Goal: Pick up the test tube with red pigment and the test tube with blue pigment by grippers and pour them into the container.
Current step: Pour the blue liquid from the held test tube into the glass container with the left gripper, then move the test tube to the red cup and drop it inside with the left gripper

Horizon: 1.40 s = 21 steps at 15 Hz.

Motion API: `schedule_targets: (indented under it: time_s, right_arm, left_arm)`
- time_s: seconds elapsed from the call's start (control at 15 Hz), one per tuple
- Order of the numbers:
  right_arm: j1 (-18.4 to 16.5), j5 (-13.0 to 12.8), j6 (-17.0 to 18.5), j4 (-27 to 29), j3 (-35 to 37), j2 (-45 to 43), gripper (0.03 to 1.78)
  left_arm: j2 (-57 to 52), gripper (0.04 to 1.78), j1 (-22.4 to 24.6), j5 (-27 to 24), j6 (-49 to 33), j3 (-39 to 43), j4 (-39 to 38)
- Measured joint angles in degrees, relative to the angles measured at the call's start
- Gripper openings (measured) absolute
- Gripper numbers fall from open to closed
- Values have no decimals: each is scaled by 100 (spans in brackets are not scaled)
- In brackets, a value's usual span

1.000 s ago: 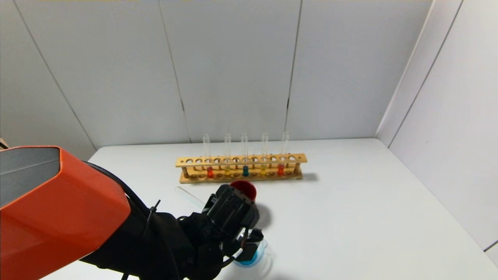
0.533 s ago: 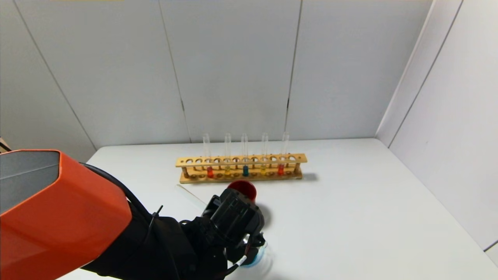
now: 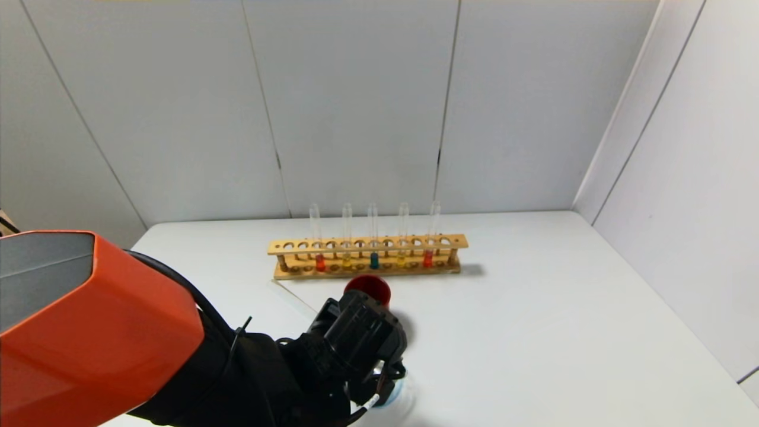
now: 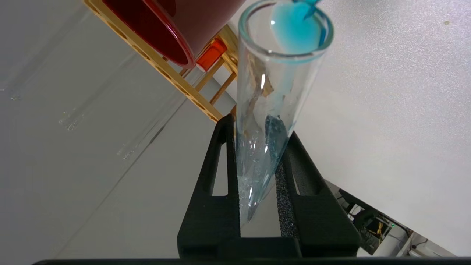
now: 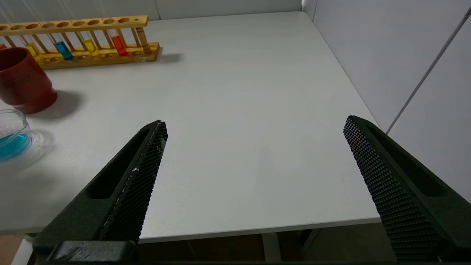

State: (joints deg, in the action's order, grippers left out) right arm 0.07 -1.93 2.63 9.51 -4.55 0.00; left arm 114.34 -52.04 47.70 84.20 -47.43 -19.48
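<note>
My left gripper (image 4: 257, 129) is shut on a clear test tube (image 4: 272, 95) with blue residue inside. The tube is tipped with its mouth down over the container (image 3: 396, 388), a low clear glass cup with blue liquid in it, near the table's front edge. In the head view the black left wrist (image 3: 359, 338) hides most of the container, and the tube's round end (image 3: 293, 296) sticks out up and to the left. Two tubes with red pigment (image 3: 428, 258) (image 3: 320, 263) and one with blue pigment (image 3: 374, 260) stand in the wooden rack (image 3: 367, 244). My right gripper (image 5: 254, 147) is open and empty.
A dark-red cup (image 3: 369, 287) stands between the rack and the container, close to my left wrist. Two yellow-liquid tubes (image 3: 347, 260) also stand in the rack. The right wrist view shows the container (image 5: 13, 138), the cup (image 5: 24, 82) and the table's front edge (image 5: 257, 226).
My left wrist has moved slightly to the right over the container and hides more of it. The tube's round end has risen a little. The right arm has not moved.
</note>
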Motion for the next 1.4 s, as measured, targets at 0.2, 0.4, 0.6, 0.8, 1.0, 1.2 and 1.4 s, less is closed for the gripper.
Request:
schedule_targets:
  time_s: [0.2,0.4,0.6,0.8,1.0,1.2,1.4]
  right_arm:
    - [0,0,0,0,0,0,175]
    - [0,0,0,0,0,0,175]
    - [0,0,0,0,0,0,175]
    - [0,0,0,0,-2,0,175]
    - [0,0,0,0,-2,0,175]
    - [0,2,0,0,-2,0,175]
    - [0,2,-2,0,-2,0,175]
  left_arm:
    - [16,33,-29,183,111,-2,0]
    - [40,33,-35,277,171,-6,-4]
    - [61,33,-40,282,166,-6,-22]
    - [20,33,-82,255,-38,37,-102]
    - [-207,33,-182,232,-785,193,-332]
    - [-496,33,-201,243,-1874,332,-384]
    - [-775,33,-245,262,-3280,408,-595]
